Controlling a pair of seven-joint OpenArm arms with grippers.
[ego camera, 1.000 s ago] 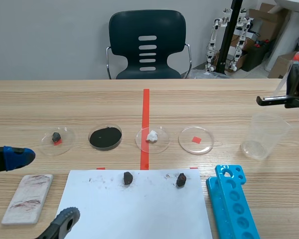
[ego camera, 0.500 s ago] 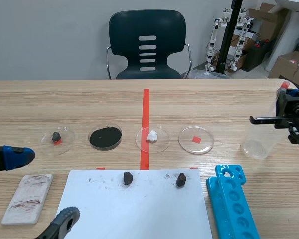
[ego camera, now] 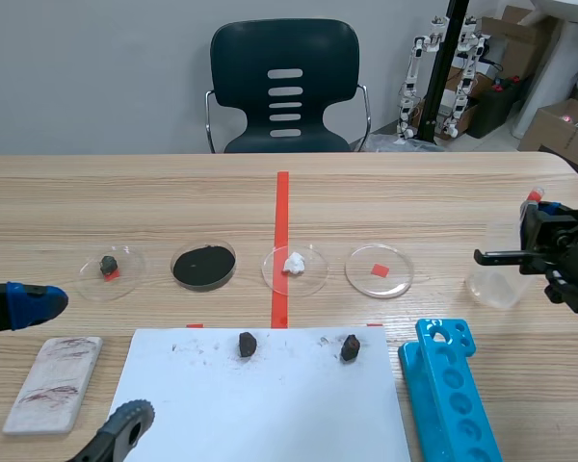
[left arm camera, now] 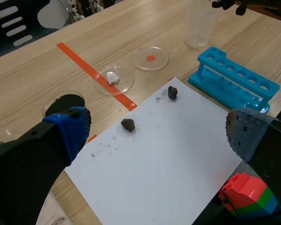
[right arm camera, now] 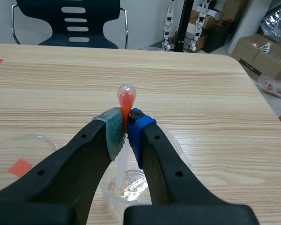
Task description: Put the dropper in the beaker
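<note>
Scene view. A pale wood surface [ego camera: 414,192] runs toward a grey wall, with a dark chair [ego camera: 285,87] at its 12 o'clock edge. Four petri dishes [ego camera: 203,265] stand in a row across the middle. A white paper sheet [ego camera: 270,414] lies at their 6 o'clock and carries two dark lumps [ego camera: 248,344]. A blue tube rack [ego camera: 450,395] lies at the sheet's 3 o'clock and a stained pad [ego camera: 53,383] at its 9 o'clock. The clear beaker [ego camera: 496,279] stands at 3 o'clock from the dish row. The right gripper [ego camera: 538,233] hangs just over it, and the red bulb of the dropper [ego camera: 535,195] rises above the fingers. The left gripper [ego camera: 96,358] sits low at 8 o'clock, fingers spread wide.

Left wrist view. The left gripper's pads stand well apart and hold nothing. The sheet lies between and ahead of them, and the rack and beaker lie at about 1 o'clock.

Right wrist view. The right gripper [right arm camera: 126,129] is clamped on the dropper's neck just under the bulb. The dropper stands upright. Its clear stem runs down toward the beaker directly under the fingers. The tip appears to be inside the rim, though the fingers hide it.
</note>
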